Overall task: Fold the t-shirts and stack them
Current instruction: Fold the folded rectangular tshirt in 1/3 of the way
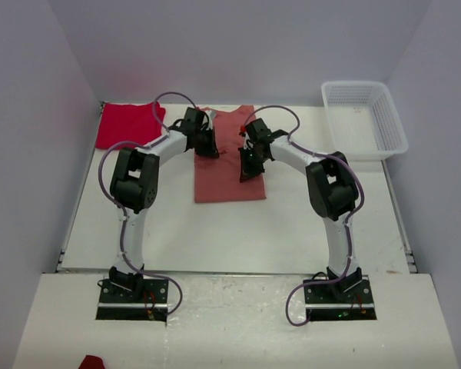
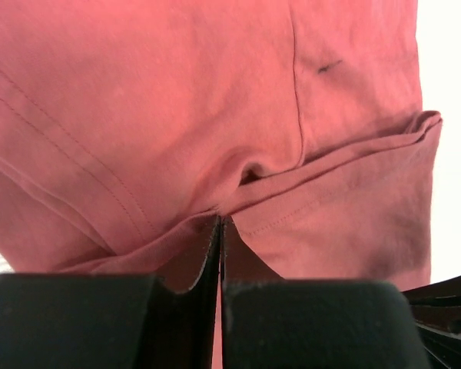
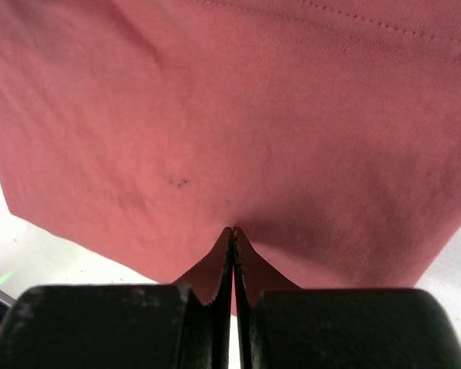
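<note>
The salmon-pink t-shirt (image 1: 229, 173) lies as a long folded strip in the middle of the table, collar toward the back. My left gripper (image 1: 208, 146) is at its left edge, shut, with a hem fold (image 2: 323, 173) drawn into its fingertips (image 2: 213, 231). My right gripper (image 1: 248, 164) is at the shirt's right edge, also shut, and its tips (image 3: 238, 240) meet the cloth. The bright red t-shirt (image 1: 128, 123) lies flat at the back left, apart from both grippers.
A white mesh basket (image 1: 363, 119) stands at the back right. White walls close in the table on the left, back and right. A small red scrap (image 1: 91, 361) shows at the near left corner, by the arm bases.
</note>
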Available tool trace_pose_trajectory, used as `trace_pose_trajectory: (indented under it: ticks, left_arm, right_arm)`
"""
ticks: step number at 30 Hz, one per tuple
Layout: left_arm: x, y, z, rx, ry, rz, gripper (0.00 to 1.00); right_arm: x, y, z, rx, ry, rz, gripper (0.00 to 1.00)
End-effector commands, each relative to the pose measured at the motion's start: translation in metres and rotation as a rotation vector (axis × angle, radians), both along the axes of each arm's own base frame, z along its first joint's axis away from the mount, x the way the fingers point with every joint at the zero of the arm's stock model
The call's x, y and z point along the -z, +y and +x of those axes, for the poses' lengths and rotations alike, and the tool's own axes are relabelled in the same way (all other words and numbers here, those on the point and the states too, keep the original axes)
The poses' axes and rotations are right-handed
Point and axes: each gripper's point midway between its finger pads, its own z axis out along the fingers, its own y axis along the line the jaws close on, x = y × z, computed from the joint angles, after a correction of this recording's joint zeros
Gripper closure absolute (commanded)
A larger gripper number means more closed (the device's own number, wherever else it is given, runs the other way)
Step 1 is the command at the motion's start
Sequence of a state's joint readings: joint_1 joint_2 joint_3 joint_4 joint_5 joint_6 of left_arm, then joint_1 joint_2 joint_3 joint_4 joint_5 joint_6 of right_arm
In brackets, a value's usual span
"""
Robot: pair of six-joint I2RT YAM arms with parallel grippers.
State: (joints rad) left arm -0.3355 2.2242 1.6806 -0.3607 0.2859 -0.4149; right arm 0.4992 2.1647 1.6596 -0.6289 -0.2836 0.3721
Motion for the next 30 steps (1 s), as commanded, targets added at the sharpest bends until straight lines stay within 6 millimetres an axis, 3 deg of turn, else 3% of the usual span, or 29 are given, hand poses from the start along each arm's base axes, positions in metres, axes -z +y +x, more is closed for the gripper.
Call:
trace_pose_trajectory:
  ticks: [1,2,5,6,7,10,13,16,18,19,20,22,23,25,30]
  left_arm:
    - [-0.037,-0.001,0.031,0.003,-0.168,0.012,1.0]
    - [-0.039,-0.002,0.033,0.01,-0.177,0.008,1.0]
    - [-0.069,-0.014,0.046,0.039,-0.255,-0.039,1.0]
    - [-0.09,-0.019,0.051,0.055,-0.306,-0.063,1.0]
    - [-0.094,-0.02,0.053,0.057,-0.323,-0.068,1.0]
    - [-0.134,-0.024,0.05,0.079,-0.405,-0.107,1.0]
    - [-0.138,-0.015,0.042,0.03,-0.372,-0.082,1.0]
    - [-0.124,0.0,0.022,-0.028,-0.264,-0.034,1.0]
    - [-0.102,0.018,0.003,-0.083,-0.171,0.042,1.0]
    - [-0.106,0.026,-0.004,-0.11,-0.171,0.064,1.0]
    - [-0.092,0.032,-0.018,-0.116,-0.124,0.082,1.0]
    - [-0.097,0.036,-0.031,-0.116,-0.126,0.084,1.0]
    - [-0.087,0.04,-0.038,-0.12,-0.105,0.104,1.0]
    - [-0.085,0.044,-0.043,-0.117,-0.103,0.12,1.0]
    - [-0.057,0.045,-0.054,-0.1,-0.045,0.133,1.0]
  right_arm:
    - [-0.017,0.013,0.01,-0.035,-0.039,0.039,1.0]
    - [-0.019,0.013,0.012,-0.037,-0.045,0.037,1.0]
    - [-0.03,0.015,0.018,-0.053,-0.075,0.043,1.0]
    - [-0.035,0.015,0.02,-0.055,-0.09,0.041,1.0]
    - [-0.037,0.015,0.021,-0.059,-0.096,0.042,1.0]
    - [-0.048,0.013,0.025,-0.061,-0.131,0.036,1.0]
    - [-0.056,0.011,0.027,-0.062,-0.146,0.026,1.0]
    - [-0.057,0.002,0.026,-0.043,-0.146,-0.009,1.0]
    - [-0.054,-0.007,0.027,-0.018,-0.135,-0.037,1.0]
    - [-0.052,-0.013,0.028,-0.001,-0.124,-0.04,1.0]
    - [-0.05,-0.017,0.029,0.01,-0.113,-0.044,1.0]
    - [-0.047,-0.026,0.032,0.034,-0.08,-0.064,1.0]
    - [-0.041,-0.028,0.03,0.031,-0.053,-0.076,1.0]
    - [-0.04,-0.029,0.032,0.032,-0.054,-0.08,1.0]
    - [-0.035,-0.03,0.029,0.03,-0.029,-0.081,1.0]
